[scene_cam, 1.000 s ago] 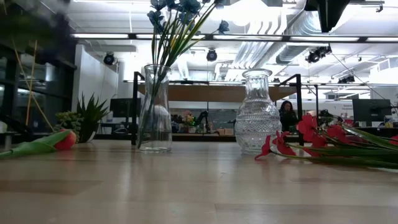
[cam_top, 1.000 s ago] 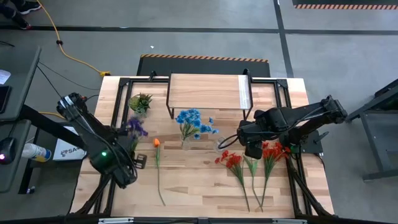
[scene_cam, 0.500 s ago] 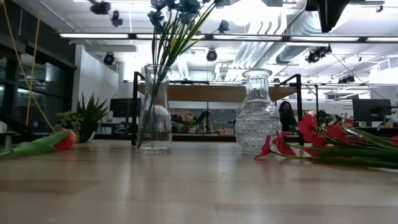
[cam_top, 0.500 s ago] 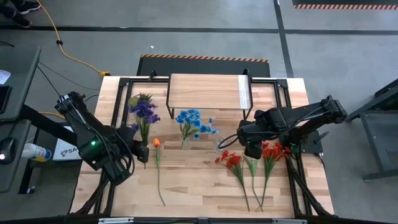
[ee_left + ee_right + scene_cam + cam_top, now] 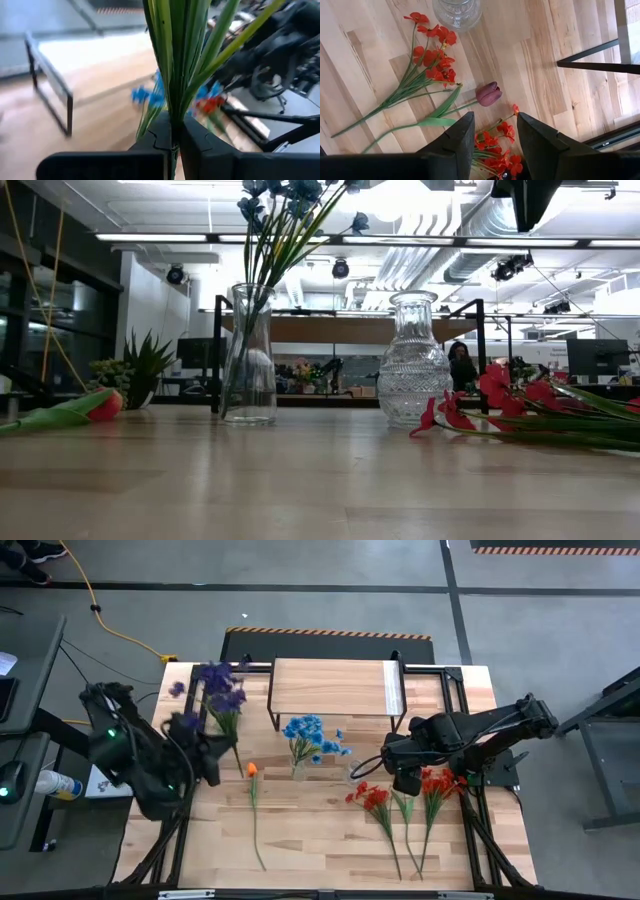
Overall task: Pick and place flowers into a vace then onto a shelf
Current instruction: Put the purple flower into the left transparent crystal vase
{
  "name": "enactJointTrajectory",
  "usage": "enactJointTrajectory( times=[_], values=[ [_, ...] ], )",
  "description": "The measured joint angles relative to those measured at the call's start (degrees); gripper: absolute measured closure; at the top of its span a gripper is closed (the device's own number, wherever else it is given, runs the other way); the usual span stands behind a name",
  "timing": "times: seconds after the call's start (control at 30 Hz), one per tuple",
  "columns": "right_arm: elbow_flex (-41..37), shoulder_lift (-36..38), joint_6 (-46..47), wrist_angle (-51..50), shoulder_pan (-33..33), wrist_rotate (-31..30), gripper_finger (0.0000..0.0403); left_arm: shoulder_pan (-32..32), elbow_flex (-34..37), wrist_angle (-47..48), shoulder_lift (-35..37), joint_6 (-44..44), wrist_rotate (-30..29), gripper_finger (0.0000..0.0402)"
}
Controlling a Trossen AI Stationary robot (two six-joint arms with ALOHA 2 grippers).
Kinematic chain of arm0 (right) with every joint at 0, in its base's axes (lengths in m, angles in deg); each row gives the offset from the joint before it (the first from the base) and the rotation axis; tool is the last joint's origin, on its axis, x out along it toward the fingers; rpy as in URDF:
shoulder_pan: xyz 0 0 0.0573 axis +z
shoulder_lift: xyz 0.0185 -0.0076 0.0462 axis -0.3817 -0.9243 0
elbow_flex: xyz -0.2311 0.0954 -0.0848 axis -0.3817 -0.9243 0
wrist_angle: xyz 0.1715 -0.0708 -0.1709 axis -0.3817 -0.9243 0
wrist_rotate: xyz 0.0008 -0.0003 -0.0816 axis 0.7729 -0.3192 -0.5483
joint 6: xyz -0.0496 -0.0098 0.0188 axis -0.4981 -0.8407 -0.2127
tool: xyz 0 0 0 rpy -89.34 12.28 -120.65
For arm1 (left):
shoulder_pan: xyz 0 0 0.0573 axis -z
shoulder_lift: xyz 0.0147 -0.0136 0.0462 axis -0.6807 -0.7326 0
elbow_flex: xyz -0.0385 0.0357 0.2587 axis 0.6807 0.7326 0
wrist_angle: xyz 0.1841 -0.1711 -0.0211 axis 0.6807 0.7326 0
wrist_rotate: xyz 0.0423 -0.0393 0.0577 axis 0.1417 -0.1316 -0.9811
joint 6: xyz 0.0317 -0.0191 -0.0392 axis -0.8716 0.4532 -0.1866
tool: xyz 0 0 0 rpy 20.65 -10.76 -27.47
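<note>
We take the smooth clear glass vase [image 5: 297, 769] holding the blue-bloomed flowers [image 5: 312, 736] as our landmark; it stands just in front of the low shelf with the light wood-plank top and thin black legs [image 5: 330, 687].

Well to the left of that vase, the left gripper [image 5: 172, 137] has its dark fingers pinched tight on a bundle of long green stems. In the overhead view their purple blooms [image 5: 217, 686] hang in the air over the table's far left corner, blurred. The hold is low on the stems, so we judge the heads will sway and droop: these artificial flowers look light and springy, not fragile, and a grip nearer mid-stem would steady them for threading into a narrow neck.

To the right of the landmark stands a ribbed, cut-glass vase [image 5: 357, 772], empty as far as we can tell. Beyond it hovers the right gripper [image 5: 492, 131], fingers parted and holding nothing, over red-bloomed sprays [image 5: 432, 65] and a single dark maroon tulip [image 5: 488, 93] lying flat on the table. An orange tulip [image 5: 252, 769] lies just left of the landmark vase.

We judge the glass vases heavier and slippery; gripping their necks would suit best.
</note>
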Motion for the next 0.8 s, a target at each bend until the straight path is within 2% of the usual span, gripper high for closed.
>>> enactJointTrajectory(
  times=[0.2, 0.37, 0.57, 0.8],
  values=[
    [0.0, 0.0, 0.02, 0.01, 0.01, -0.25, 0.0263, -0.01, -10.07, 0.0, 0.02, -15.93, -6.69, 0.0355],
    [0.0, 0.0, 0.02, 0.07, 0.01, -2.23, 0.0263, -0.02, -15.51, -0.03, 0.25, -25.03, -10.21, 0.0355],
    [0.0, 0.0, 0.0, 0.2, -0.01, -3.37, 0.0263, -0.01, -17.51, -0.04, 1.35, -30.29, -12.9, 0.0355],
    [0.0, 0.0, 0.0, 0.32, -0.01, -4.72, 0.0263, 0.0, -17.51, -0.01, 3.26, -32.49, -15.41, 0.0355]
  ],
)
